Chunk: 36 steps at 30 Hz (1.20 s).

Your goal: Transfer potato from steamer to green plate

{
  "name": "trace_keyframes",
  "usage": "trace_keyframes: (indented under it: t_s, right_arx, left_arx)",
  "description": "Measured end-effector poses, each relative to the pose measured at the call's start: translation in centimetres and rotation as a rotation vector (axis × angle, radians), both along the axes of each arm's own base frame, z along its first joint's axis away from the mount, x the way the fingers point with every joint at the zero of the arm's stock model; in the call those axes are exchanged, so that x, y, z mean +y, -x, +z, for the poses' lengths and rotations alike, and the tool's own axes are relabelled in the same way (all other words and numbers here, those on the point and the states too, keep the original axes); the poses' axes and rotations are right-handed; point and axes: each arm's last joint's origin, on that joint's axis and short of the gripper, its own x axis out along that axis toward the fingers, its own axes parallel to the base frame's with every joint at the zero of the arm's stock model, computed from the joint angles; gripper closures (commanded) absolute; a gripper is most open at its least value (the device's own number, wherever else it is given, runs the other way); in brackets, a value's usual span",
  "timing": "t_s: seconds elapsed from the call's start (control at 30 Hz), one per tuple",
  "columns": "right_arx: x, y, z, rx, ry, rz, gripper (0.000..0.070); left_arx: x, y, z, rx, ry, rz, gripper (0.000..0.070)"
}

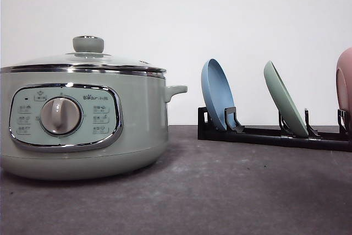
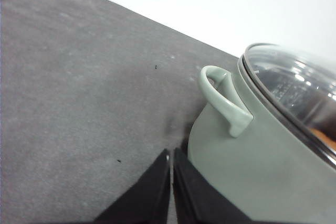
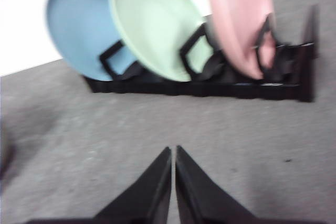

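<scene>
Left wrist view is showing the left gripper pressed closed, gripping nothing, beside the lidded steamer. Right gripper is likewise closed and empty, facing the racked green plate. Glare is obscuring the potato, an orange sliver under the lid.

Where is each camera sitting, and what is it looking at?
Front view: low at table height, facing the wall, seeing the steamer and the rack with the green plate.
Left wrist view: on the left arm, above the shut left gripper, beside the steamer.
Right wrist view: on the right arm, above the shut right gripper, facing the rack.
Front and right wrist views share the plates.
</scene>
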Motion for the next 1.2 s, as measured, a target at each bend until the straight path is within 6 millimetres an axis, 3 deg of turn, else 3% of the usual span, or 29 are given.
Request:
trace_keyframes:
  t_s: [0.2,0.4,0.73,0.97,1.2]
  right_arx:
    - [0.0,0.1,0.6,0.004,-0.053,-0.003,0.0700]
    - [0.1,1.0,4.5,-0.116,-0.055,-0.002,0.0700]
    - [0.1,2.1,10.2,-0.212,-0.005,0.001,0.0700]
    - [0.1,1.7,13.8,-0.137,0.073,0.024,0.0700]
    - [0.4,0.3,16.5,0.032,0.152,0.155,0.0700]
  left_arx:
    - [-0.1,0.3,1.1,-0.015,0.078,-0.003,0.0698]
    - [-0.1,1.0,4.4,-0.097,0.096,-0.017,0.0698]
    - [-0.3,1.7,10.3,-0.080,0.036,-0.077,0.0698]
    - [-0.7,0.6,13.5,0.028,-0.048,-0.236,0.0698]
    - [-1.0,-1.1,16.2,0.145,-0.112,-0.402,0.0698]
